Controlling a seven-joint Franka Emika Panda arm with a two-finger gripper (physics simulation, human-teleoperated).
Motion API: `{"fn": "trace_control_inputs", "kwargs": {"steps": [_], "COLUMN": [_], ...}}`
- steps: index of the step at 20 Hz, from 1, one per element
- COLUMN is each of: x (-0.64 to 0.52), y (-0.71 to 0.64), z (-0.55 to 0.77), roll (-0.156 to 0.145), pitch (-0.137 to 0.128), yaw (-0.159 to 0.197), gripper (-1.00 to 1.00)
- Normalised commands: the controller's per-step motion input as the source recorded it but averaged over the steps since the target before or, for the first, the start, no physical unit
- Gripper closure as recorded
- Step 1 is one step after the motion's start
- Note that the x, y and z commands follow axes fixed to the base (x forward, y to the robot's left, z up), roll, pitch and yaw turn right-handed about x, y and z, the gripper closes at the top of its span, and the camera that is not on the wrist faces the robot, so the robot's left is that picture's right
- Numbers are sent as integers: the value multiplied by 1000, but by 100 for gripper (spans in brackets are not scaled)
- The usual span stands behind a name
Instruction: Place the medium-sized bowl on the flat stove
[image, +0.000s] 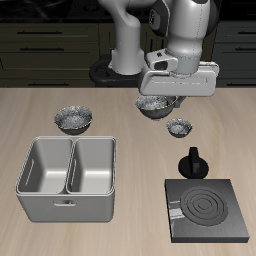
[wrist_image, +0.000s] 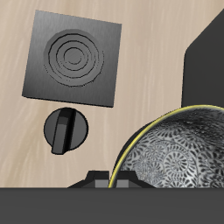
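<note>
My gripper is shut on the rim of the medium-sized bowl, a grey-and-white speckled bowl, and holds it above the table behind the smallest bowl. In the wrist view the bowl hangs close under the gripper and fills much of the frame. The flat stove is a black plate with grey burner rings and an upright knob, near the table's front edge. The wrist view shows the stove and its knob from above, apart from the bowl.
The slightly larger speckled bowl sits farther along the table. A grey double-compartment metal bin stands near the front edge beside the stove. The robot's base is at the back.
</note>
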Motion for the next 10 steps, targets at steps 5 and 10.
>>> {"fn": "trace_control_inputs", "kwargs": {"steps": [5, 10], "x": [333, 253], "y": [193, 139], "z": [160, 134], "roll": [41, -8], "pitch": [1, -27], "yaw": [-10, -5], "gripper": [100, 100]}}
